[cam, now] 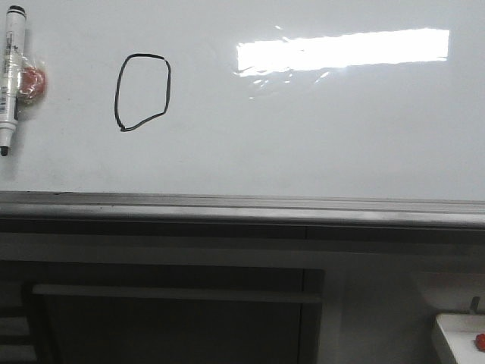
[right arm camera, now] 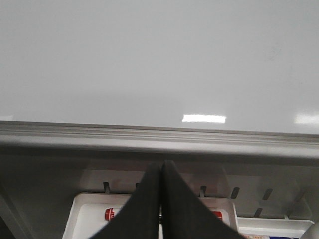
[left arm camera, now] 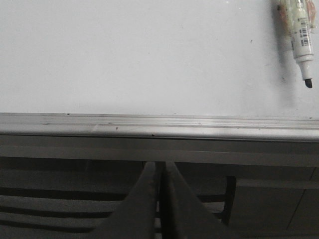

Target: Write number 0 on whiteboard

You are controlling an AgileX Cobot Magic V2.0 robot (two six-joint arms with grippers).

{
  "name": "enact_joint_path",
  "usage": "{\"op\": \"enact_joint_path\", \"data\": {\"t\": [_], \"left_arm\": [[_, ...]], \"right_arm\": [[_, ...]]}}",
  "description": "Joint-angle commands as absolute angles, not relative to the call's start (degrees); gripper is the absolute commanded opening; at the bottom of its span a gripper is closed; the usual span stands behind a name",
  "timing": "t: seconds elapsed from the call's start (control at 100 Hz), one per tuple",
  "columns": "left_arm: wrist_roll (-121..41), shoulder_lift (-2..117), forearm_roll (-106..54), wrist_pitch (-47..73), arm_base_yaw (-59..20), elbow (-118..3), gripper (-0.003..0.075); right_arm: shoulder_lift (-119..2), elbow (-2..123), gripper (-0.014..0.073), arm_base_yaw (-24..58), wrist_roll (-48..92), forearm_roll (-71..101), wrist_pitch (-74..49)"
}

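Glossy whiteboard (cam: 318, 152) already carried the number 0 (cam: 142, 92); marker (cam: 11, 72) lay beside it. Both grippers (left gripper (left arm camera: 160, 199), right gripper (right arm camera: 161, 204)) were closed, empty; I judged staying clear best.

My left gripper (left arm camera: 160, 172) hangs with its two dark fingers (left arm camera: 142, 209) pressed together tip to tip, nothing between them. My right gripper (right arm camera: 161, 169) takes the same pose, its black fingers (right arm camera: 144, 204) meeting along one thin seam, also empty. Neither of my arms appears in the front view; only the wrist views show them.
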State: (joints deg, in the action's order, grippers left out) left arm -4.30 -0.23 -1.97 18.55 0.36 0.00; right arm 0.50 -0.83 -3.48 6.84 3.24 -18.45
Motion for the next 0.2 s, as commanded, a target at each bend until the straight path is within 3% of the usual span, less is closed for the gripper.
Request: {"op": "enact_joint_path", "data": {"t": [0.0,0.19], "left_arm": [[-3.87,-1.73,-2.52,14.47,0.38,0.72,-0.0020],[-3.87,-1.73,-2.52,14.47,0.38,0.72,-0.0020]], "right_arm": [[1.73,-2.23,-0.0060,-3.87,6.82,2.65,-17.62],[1.73,-2.23,-0.0060,-3.87,6.82,2.65,-17.62]]}}
